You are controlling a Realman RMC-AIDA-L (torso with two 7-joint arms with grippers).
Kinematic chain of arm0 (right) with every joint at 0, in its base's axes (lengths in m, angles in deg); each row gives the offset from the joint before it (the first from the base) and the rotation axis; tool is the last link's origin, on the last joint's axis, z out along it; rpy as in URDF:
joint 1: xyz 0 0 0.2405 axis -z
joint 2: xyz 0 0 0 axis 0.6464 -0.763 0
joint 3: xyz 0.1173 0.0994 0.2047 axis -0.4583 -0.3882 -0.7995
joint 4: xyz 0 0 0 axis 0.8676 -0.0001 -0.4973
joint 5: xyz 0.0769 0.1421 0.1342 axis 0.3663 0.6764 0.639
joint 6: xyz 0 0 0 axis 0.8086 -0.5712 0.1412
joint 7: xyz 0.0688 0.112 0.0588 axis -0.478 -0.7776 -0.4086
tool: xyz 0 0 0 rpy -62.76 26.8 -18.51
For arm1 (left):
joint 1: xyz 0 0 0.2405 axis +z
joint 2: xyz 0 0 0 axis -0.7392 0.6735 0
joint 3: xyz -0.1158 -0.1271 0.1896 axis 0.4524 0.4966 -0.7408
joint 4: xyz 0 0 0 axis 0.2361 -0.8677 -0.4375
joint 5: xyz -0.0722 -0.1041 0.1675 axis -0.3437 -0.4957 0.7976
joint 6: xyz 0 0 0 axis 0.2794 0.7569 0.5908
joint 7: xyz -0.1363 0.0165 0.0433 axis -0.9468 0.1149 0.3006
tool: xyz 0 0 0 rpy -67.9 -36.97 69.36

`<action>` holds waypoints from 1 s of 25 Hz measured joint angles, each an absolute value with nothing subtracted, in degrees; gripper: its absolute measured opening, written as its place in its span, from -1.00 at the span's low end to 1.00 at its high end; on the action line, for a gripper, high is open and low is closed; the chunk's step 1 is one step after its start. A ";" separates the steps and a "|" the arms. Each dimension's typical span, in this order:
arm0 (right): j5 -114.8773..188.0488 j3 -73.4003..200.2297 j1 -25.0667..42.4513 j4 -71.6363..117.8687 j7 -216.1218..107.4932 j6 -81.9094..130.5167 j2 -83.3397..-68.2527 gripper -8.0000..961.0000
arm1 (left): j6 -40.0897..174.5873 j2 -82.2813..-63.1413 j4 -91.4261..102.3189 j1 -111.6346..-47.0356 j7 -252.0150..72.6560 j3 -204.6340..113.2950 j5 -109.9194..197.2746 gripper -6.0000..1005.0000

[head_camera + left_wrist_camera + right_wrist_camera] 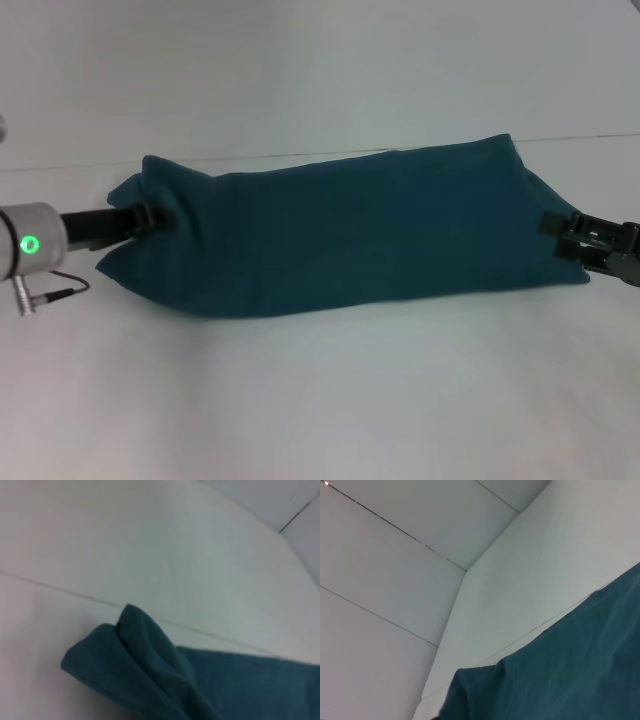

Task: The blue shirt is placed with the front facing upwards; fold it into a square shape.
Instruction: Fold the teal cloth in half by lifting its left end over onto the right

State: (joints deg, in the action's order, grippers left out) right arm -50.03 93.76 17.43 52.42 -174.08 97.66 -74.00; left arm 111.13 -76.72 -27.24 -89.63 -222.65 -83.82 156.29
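Blue shirt (350, 235) spans between left pincer (150, 215) and right pincer (556, 232).

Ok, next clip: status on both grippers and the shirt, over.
Left gripper at the shirt's left end, cloth bunched there. Right gripper at its right end. Blue shirt folded into a long band across the table, not yet square. Nothing in the way.

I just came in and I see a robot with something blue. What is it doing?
The robot is folding a blue shirt on a white table. The shirt already lies as a long band across the table. The left pincer is at the bunched-up left end, and the right pincer is at the right end. It is not a square yet.
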 joint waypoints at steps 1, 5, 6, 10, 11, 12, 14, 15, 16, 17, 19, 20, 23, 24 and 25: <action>-50.03 93.77 17.47 52.42 -174.13 97.67 -74.00 0.80 | 112.27 -76.61 -27.96 -89.17 -222.46 -82.77 155.79 -0.88; -50.03 93.76 17.61 52.42 -174.37 97.64 -74.00 0.80 | 116.75 -75.60 -29.21 -87.87 -222.44 -78.18 155.22 -0.88; -50.02 93.76 17.62 52.42 -174.42 97.62 -74.00 0.80 | 117.63 -75.32 -29.28 -87.62 -222.37 -76.94 155.20 -0.88; -50.03 93.76 17.50 52.40 -174.52 97.61 -74.04 0.80 | 119.08 -74.56 -29.33 -86.77 -222.24 -73.44 155.34 -0.88; -50.07 93.76 17.39 52.39 -174.59 97.63 -74.06 0.80 | 119.02 -74.19 -29.30 -86.31 -222.37 -72.02 155.77 -0.88; -50.11 93.76 17.33 52.38 -174.65 97.64 -74.09 0.80 | 118.89 -74.05 -29.22 -86.13 -222.45 -71.58 156.00 -0.88; -50.14 93.76 17.26 52.36 -174.74 97.65 -74.11 0.80 | 118.47 -73.83 -29.09 -85.90 -222.57 -70.78 156.58 -0.88; -50.15 93.76 17.23 52.36 -174.79 97.65 -74.13 0.80 | 117.94 -73.77 -29.01 -85.71 -222.75 -70.09 157.49 -0.88; -50.15 93.76 17.21 52.35 -174.84 97.65 -74.16 0.80 | 117.45 -73.76 -29.01 -85.62 -223.00 -69.83 158.08 -0.88; -50.15 93.76 17.19 52.32 -174.91 97.65 -74.18 0.80 | 116.74 -73.76 -29.01 -85.51 -223.39 -69.56 158.92 -0.88; -50.15 93.77 17.17 52.29 -175.01 97.65 -74.20 0.80 | 115.09 -73.73 -29.10 -85.36 -224.45 -69.06 160.87 -0.88; -50.15 93.77 17.16 52.27 -175.07 97.65 -74.20 0.80 | 114.37 -73.70 -29.10 -85.31 -224.84 -68.77 161.81 -0.88; -50.19 93.76 17.17 52.24 -175.26 97.46 -74.20 0.80 | 112.29 -73.56 -29.00 -85.21 -225.47 -67.63 164.22 -0.88; -50.22 93.77 17.18 52.22 -175.30 97.33 -74.19 0.80 | 111.78 -73.50 -29.00 -85.18 -225.52 -67.23 164.81 -0.88; -50.23 93.77 17.19 52.04 -175.31 97.27 -74.16 0.80 | 111.49 -73.43 -28.97 -85.16 -225.57 -66.74 165.44 -0.88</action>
State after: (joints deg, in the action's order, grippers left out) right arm -50.23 93.77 17.19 52.04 -175.31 97.27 -74.16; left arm 111.49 -73.43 -28.97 -85.16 -225.57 -66.74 165.44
